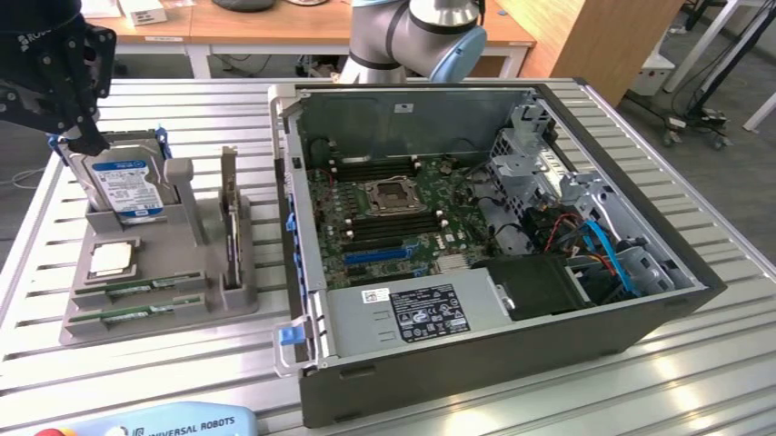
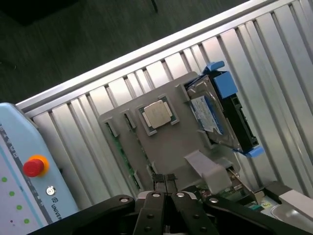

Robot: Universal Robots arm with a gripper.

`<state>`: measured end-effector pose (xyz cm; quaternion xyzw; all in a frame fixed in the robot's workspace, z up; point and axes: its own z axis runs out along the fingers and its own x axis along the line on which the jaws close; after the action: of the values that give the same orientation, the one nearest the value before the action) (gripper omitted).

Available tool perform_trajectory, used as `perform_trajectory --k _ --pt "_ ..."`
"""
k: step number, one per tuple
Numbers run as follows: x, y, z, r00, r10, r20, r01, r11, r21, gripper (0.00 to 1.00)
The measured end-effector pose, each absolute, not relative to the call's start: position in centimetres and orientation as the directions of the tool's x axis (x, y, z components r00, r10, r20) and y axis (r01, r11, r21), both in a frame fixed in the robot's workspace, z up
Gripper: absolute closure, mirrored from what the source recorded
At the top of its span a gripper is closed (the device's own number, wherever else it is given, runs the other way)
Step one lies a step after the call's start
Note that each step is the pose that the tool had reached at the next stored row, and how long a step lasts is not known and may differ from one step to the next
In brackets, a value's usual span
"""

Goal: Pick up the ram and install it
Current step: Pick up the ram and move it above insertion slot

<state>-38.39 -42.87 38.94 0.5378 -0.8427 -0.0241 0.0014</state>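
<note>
The gripper (image 2: 165, 180) is held closed and empty high above the grey holder (image 1: 182, 259) on the table (image 1: 679, 381). The ram (image 1: 136, 289) is slotted at the holder's end opposite the hard drive (beyond the processor (image 1: 112, 259)), with its long axis laid across the holder.

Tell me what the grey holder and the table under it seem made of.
Grey holder: matte plastic by the look, dull uniform grey with soft moulded or printed edges. Table: bare metal, probably aluminium, ribbed slats with a pale brushed sheen that catches the light.
</note>
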Motion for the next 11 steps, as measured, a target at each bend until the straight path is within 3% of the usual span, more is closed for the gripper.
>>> perform_trajectory --k 11 --pt "-38.38 -42.87 38.93 -0.286 -0.958 -0.024 -0.958 0.285 0.042 0.9"
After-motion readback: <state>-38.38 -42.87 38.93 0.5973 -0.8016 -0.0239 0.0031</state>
